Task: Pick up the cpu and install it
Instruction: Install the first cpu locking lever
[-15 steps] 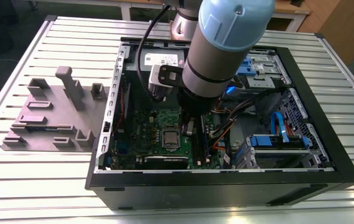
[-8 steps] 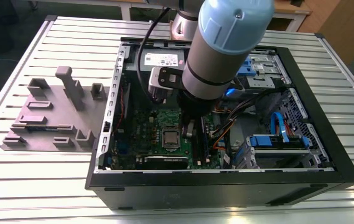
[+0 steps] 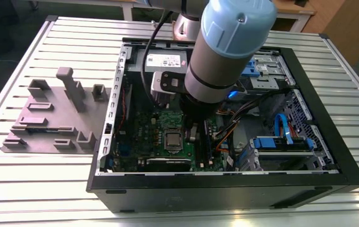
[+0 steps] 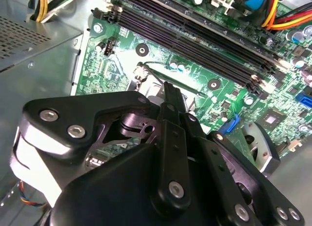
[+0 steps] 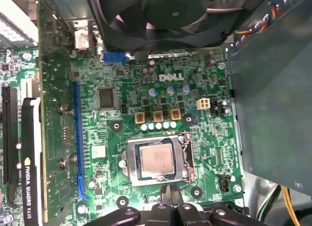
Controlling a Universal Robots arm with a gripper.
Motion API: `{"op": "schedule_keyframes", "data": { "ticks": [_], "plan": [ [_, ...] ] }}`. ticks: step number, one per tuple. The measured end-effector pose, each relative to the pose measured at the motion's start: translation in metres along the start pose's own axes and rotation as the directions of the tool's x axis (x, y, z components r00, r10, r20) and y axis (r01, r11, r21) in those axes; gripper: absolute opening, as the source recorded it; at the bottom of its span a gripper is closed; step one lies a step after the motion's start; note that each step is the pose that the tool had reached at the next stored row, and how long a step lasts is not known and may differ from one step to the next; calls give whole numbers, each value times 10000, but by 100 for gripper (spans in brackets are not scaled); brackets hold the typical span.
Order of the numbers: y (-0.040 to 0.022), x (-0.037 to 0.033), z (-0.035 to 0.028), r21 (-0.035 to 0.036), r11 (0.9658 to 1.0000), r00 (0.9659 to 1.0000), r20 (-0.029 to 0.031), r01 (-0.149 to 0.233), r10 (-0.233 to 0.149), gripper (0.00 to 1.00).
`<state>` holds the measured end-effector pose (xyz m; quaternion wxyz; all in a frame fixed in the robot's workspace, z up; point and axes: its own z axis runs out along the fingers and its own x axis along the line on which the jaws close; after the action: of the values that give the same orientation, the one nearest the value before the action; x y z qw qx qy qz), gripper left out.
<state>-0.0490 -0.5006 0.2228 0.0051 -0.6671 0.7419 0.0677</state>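
The cpu (image 5: 155, 160) lies flat in its socket on the green motherboard (image 5: 97, 133), its silver-grey top up and the metal socket frame (image 5: 190, 160) around its edges; faint print on its lid is too small to make out. In the exterior view it shows as a small pale square (image 3: 171, 140) low in the open computer case (image 3: 230, 189), left of centre. The gripper (image 5: 171, 193) hangs just beside the socket's edge, its black fingertips drawn together with nothing between them and clear of the chip; in the second wrist view its tip (image 4: 168, 92) points down at the board beside the long black memory slots (image 4: 195, 45). White lettering is printed on the board between the socket and the black case fan (image 5: 151, 16), and a graphics card (image 5: 29, 153) carries pale lettering along its edge beyond a blue expansion slot (image 5: 76, 133). The grey power-supply box (image 5: 273, 113) stands near the socket; in the exterior view its white label (image 3: 164, 60) sits above centre. A grey parts fixture (image 3: 47, 118) rests on the slatted table (image 3: 40, 189) at the exterior view's left.
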Motion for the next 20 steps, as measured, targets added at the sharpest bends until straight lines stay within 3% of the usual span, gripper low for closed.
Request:
{"op": "schedule_keyframes", "data": {
  "ticks": [5, 7, 20],
  "plan": [
    [-2, 22, 1, 9, 10000, 9998, -162, 68, -67, 11],
    [-4, 30, 1, 10, 10000, 9998, -200, 89, -88, 11],
    [-15, 60, 19, -9, 9996, 9994, -226, 277, -277, 11]
  ]
}}
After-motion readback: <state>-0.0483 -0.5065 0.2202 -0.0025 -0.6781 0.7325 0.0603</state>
